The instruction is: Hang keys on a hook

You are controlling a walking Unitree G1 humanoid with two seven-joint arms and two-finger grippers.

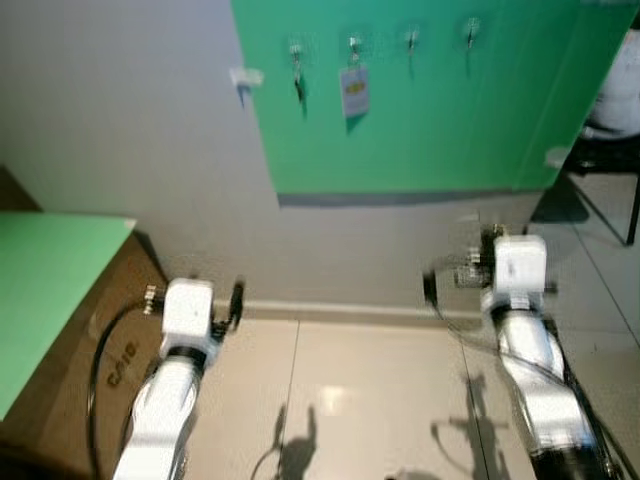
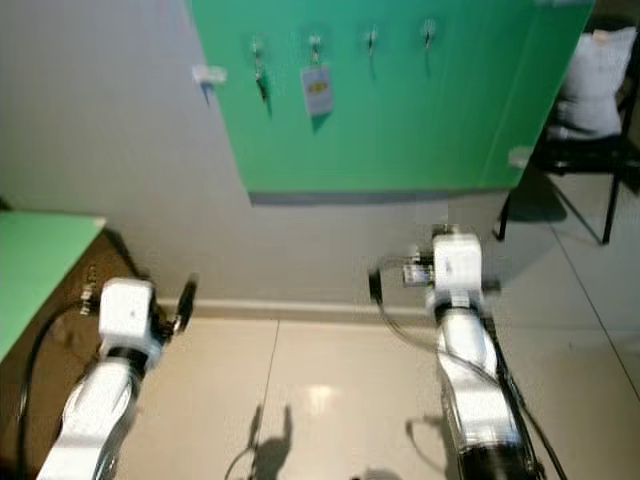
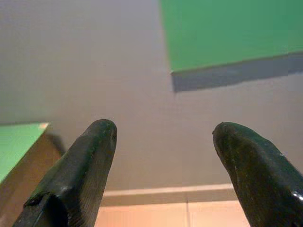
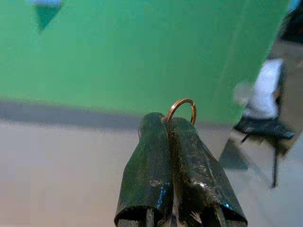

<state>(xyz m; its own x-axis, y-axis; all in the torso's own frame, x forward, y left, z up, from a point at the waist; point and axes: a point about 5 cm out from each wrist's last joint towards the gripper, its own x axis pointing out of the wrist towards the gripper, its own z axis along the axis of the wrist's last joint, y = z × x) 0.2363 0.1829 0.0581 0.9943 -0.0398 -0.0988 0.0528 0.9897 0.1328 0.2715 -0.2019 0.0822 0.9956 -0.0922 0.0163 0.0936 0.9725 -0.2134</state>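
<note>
- My right gripper (image 4: 168,124) is pinched tight on the keys; their gold ring (image 4: 181,109) pokes out past my fingertips.
- The hooks (image 1: 411,40) are up on the green board (image 1: 420,120), well away.
- My left gripper (image 3: 163,137) is wide open, holding nothing.

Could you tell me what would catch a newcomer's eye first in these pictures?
Most striking is the green board on the grey wall, with a row of hooks near its top, one carrying a tag. Below it, the right gripper is shut on a key ring, while the left gripper is open.
</note>
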